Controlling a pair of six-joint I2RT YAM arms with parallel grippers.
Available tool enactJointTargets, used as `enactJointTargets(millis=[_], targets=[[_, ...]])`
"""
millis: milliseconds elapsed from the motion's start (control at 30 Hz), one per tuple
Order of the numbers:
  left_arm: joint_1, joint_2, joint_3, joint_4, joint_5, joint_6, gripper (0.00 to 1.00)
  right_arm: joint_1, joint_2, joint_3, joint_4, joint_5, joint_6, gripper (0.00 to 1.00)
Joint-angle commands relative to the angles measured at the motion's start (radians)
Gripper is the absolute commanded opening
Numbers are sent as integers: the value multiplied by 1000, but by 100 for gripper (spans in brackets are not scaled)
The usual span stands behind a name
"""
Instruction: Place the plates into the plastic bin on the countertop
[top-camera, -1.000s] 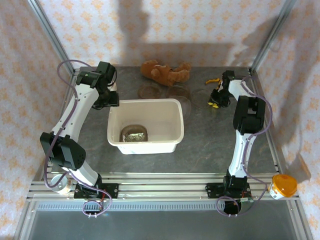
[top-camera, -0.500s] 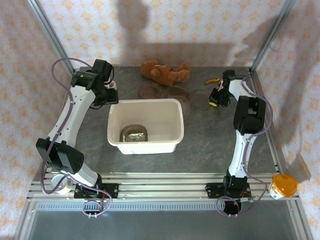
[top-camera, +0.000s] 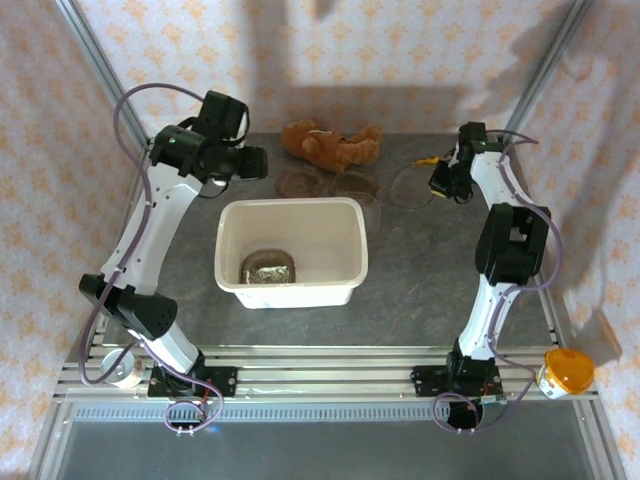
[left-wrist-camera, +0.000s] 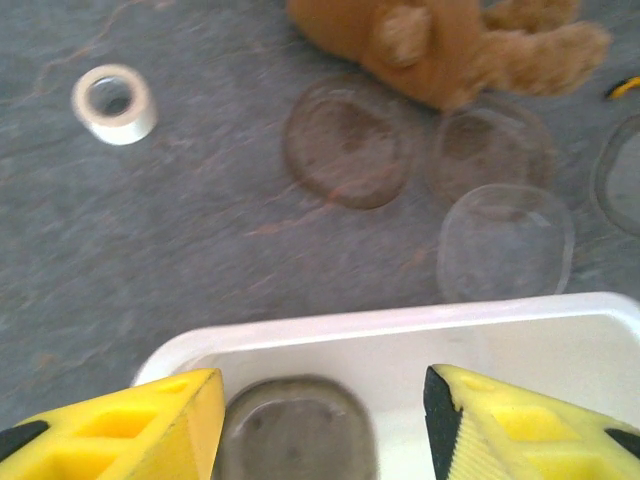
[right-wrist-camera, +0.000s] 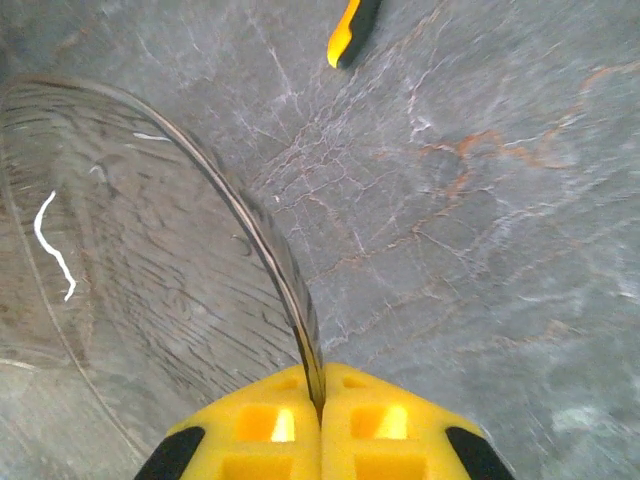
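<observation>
The cream plastic bin (top-camera: 290, 204) stands mid-countertop (top-camera: 420, 280) with one tinted plate (top-camera: 268, 268) on its floor. My left gripper (top-camera: 252, 163) hovers open over the bin's back-left rim (left-wrist-camera: 400, 325), its yellow jaws (left-wrist-camera: 322, 400) empty, with the binned plate (left-wrist-camera: 290, 425) below. Behind the bin lie three more plates (left-wrist-camera: 347, 143) (left-wrist-camera: 490, 148) (left-wrist-camera: 505, 243). My right gripper (top-camera: 440, 180) is shut on the rim of another plate (top-camera: 408, 187), tilted up off the stone; the yellow fingers (right-wrist-camera: 320, 400) pinch its edge (right-wrist-camera: 150, 230).
A brown teddy bear (top-camera: 332, 145) lies at the back, touching the plates. A white tape roll (left-wrist-camera: 114, 103) sits back left. A yellow-black tool (right-wrist-camera: 352, 28) lies just beyond the right gripper. An orange-lidded cup (top-camera: 566, 372) stands on the front rail.
The left arm swung from beside the bin's left side to over its back-left rim. The right gripper moved back and tipped its plate up off the countertop.
</observation>
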Motion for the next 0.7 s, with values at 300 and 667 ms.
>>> enactJointTargets(millis=[300,667], targets=[[-141,219,182,247,221,-85,63,40,-336,35,-94,-115,-60,0],[-192,372,294,327,341,-60,64,144,-471,32,-99,-189,-64,0]])
